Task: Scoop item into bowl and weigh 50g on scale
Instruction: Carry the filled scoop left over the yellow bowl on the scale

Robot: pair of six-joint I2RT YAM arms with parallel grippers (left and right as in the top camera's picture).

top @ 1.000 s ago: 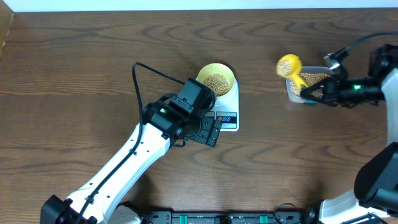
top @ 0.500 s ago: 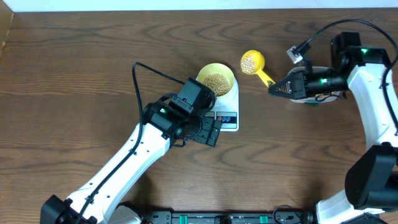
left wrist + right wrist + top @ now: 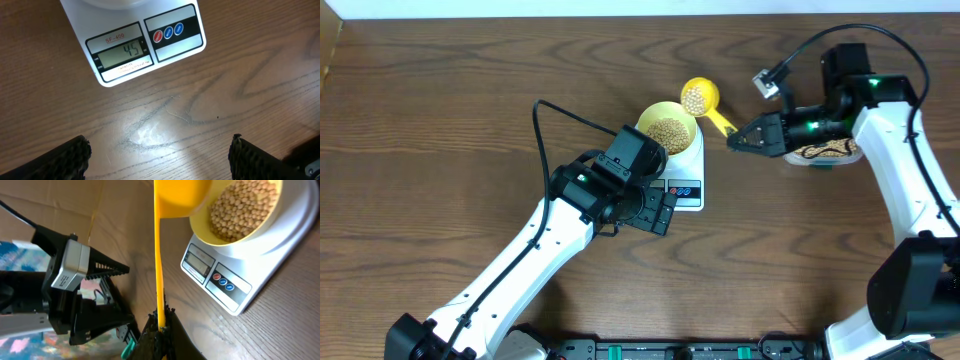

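Presently, at far left, dark wooden table [image 3: 440, 120] bare. Left gripper [image 3: 160, 157] with jaws spread wide, holding nothing, poised over the wood just in front of white rectangular digital scale [image 3: 145, 45]; display reads 45. On scale platform, small round pale-yellow bowl [image 3: 643, 122], part-filled with small round tan beans [image 3: 668, 132]. At bowl's far right rim, yellow plastic measuring scoop [image 3: 722, 122], loaded with beans. Right gripper [image 3: 738, 141] clamped on scoop handle end, right of bowl. Farthest right, clear plastic tub [image 3: 830, 152], partly hidden under arm.
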